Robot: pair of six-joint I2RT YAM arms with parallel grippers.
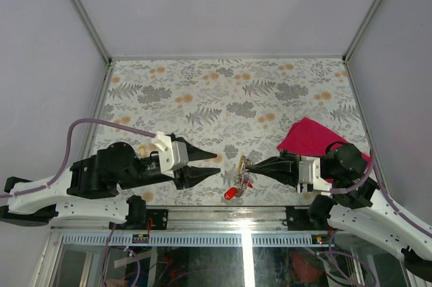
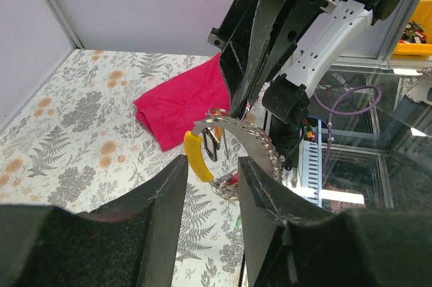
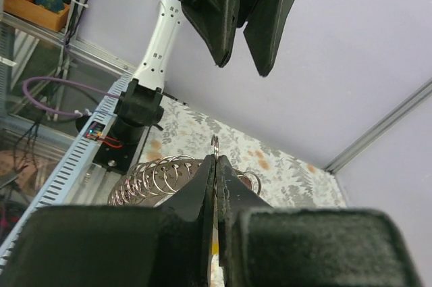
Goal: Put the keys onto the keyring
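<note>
Slippage threatens: right fingers point(image 3: 194, 199) pinch the keyring point(image 3: 214, 145) by its thin edge; left fingers point(image 2: 162, 199), apart and empty, could knock it loose.

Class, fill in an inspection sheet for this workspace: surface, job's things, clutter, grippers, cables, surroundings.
Surface: floral-patterned table top.
Job's things: keyring pinched by the right gripper; keys bunched just below it, red and yellow heads showing.
Clutter: magenta cloth, partly behind the right arm.
Grippers: left gripper jaws apart, empty; right gripper jaws shut on the keyring.
Cables: purple cable along each arm.
Surroundings: plain pale walls, metal frame.
</note>
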